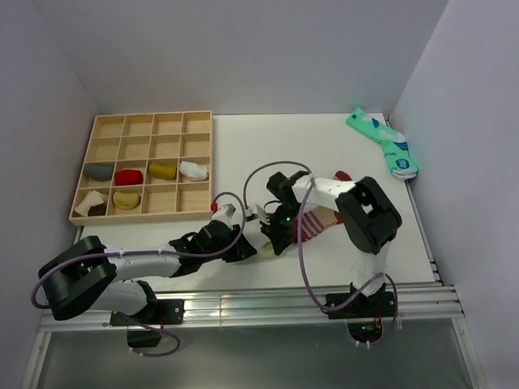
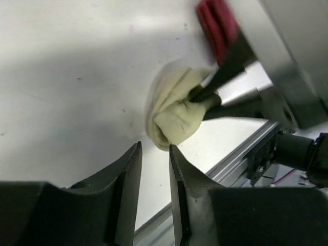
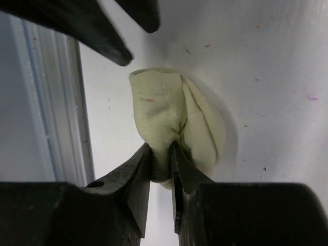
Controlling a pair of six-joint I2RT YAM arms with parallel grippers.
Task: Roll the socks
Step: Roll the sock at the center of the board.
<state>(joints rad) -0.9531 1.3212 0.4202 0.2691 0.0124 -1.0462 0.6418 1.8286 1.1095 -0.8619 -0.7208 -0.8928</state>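
The pale olive-green sock (image 3: 169, 110) lies bunched into a loose roll near the table's front edge, also seen from above (image 1: 265, 250) and in the left wrist view (image 2: 177, 118). My right gripper (image 3: 160, 151) is shut on a fold of this sock at its near end. My left gripper (image 2: 155, 148) stands open just short of the roll, with nothing between its fingers. In the top view the left gripper (image 1: 243, 245) is left of the roll and the right gripper (image 1: 276, 237) is right above it. The tan sock with maroon stripes (image 1: 318, 219) lies flat under the right arm.
A wooden compartment tray (image 1: 142, 121) at the back left holds several rolled socks. A teal pair of socks (image 1: 385, 144) lies at the back right corner. An aluminium rail (image 1: 268, 304) runs along the table's near edge. White walls close in the sides.
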